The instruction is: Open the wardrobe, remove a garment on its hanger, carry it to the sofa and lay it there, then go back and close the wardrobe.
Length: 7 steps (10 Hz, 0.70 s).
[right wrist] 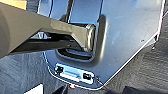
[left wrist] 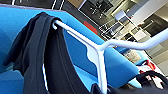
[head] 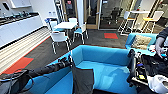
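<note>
Garment's at the sofa, just not laid down yet

The left gripper (head: 68, 60) is holding the hanger (left wrist: 97, 48) up over the sofa (head: 107, 66), and the black garment (head: 82, 80) is dangling limp off it above the seat, so I'm guessing the wardrobe and carry parts are done while laying it down and closing the wardrobe are still left. The right gripper's open and empty. No containers here.
</note>
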{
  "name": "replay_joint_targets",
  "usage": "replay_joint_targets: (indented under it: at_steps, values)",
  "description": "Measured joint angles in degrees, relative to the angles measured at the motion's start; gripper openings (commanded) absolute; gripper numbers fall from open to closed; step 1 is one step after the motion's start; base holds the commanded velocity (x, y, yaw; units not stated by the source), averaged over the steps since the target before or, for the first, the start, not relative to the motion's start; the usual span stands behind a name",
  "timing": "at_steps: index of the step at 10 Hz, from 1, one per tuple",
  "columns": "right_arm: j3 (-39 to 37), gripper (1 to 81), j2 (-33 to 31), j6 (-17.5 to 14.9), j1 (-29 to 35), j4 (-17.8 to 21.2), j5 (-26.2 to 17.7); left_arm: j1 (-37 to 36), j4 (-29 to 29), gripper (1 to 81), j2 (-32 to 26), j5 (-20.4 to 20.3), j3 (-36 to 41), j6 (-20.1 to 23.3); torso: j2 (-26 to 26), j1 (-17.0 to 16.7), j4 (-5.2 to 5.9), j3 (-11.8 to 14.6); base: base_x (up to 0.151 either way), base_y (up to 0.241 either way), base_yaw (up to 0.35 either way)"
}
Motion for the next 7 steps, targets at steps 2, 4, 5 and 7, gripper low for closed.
replay_joint_targets:
  at_steps: [2, 4, 5, 7]
  values:
    - [0.0, 81.1, 0.0, 0.0, 0.0, 0.0, 0.0, 1.5, 1.1, 1.0, -1.8, -0.3, -1.6, 0.1, 0.0, 0.0, 0.0, 0.0, 0.0, 0.0, 0.0]
    - [0.0, 81.1, 0.0, 0.0, -0.2, 0.0, 0.0, 3.5, 2.6, 1.0, -4.0, -0.2, -2.1, 0.2, 0.0, 0.0, 0.85, 0.0, 0.0, 0.0, 0.0]
    - [-0.1, 81.1, 0.2, 0.0, -0.3, 0.0, -0.1, 4.9, 3.1, 1.0, -4.4, -0.5, -2.1, 0.2, 0.0, 0.0, 2.12, 0.0, 0.0, 0.0, 0.0]
    - [-0.1, 81.1, 0.1, 0.0, 0.0, -0.1, 0.0, 8.7, 3.7, 1.0, -6.2, -1.0, -3.9, 0.4, 0.0, 0.0, 3.8, 0.0, 0.0, 0.0, 0.0]
